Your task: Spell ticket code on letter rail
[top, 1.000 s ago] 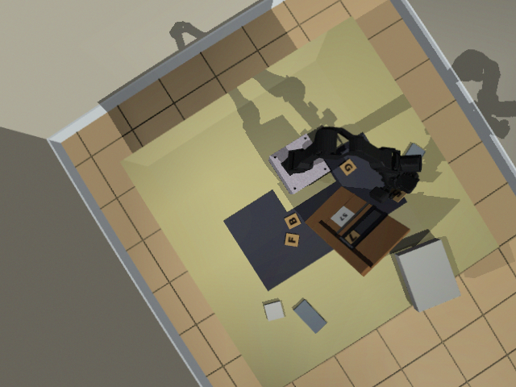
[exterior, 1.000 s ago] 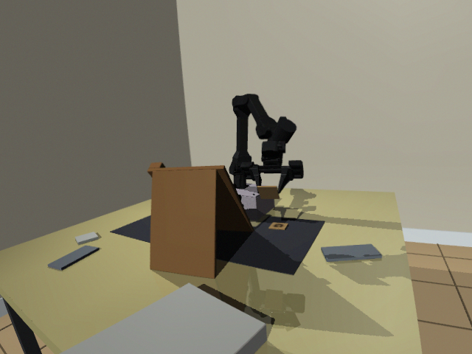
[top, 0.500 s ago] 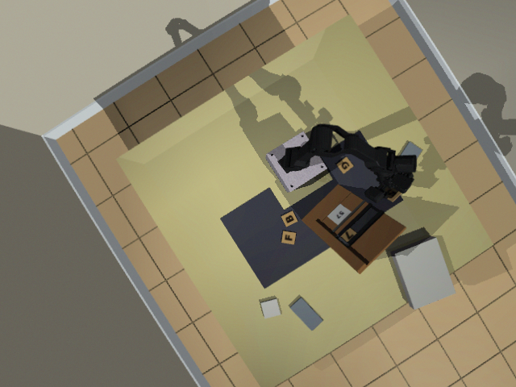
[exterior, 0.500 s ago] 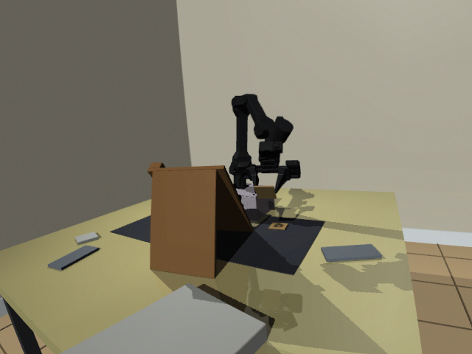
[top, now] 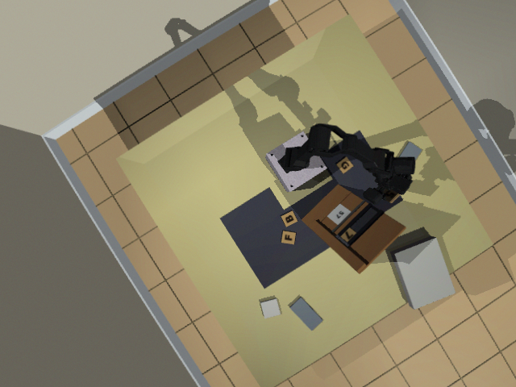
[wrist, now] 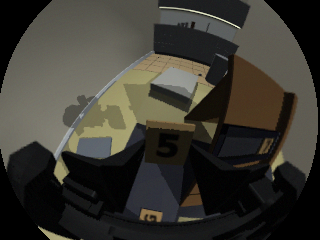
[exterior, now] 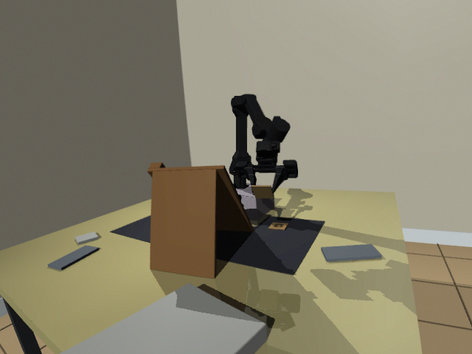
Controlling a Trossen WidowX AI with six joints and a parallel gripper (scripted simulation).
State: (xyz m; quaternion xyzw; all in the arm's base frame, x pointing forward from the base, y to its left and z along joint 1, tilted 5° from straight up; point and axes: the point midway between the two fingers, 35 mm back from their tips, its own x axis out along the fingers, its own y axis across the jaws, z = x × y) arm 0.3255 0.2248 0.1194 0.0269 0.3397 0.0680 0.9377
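The brown slanted board (top: 375, 241) (exterior: 183, 220) (wrist: 256, 94) carries a white ticket (top: 337, 214) printed "57" and a dark letter rail (top: 363, 219) (wrist: 243, 143). A tile "7" (top: 349, 234) sits in the rail toward its closed end. My gripper (top: 382, 193) (exterior: 262, 186) (wrist: 167, 145) is shut on the tile "5" (top: 391, 194) (exterior: 262, 191) (wrist: 170, 146) and holds it at the rail's open end, by the board's edge. Loose tiles G (top: 344, 165) (exterior: 277, 226) (wrist: 152, 215), B (top: 289, 218) and F (top: 288, 237) lie on the dark mat (top: 250, 241) (exterior: 293, 243).
A grey box (top: 422, 270) (exterior: 171, 327) (wrist: 175, 87) stands beyond the board's rail side. Grey slabs (top: 305, 312) (exterior: 72, 257) (top: 410, 148) (exterior: 350, 252) and a small white block (top: 269, 308) (exterior: 86, 237) lie on the yellow counter. The arm's base plate (top: 287, 175) is beside the board.
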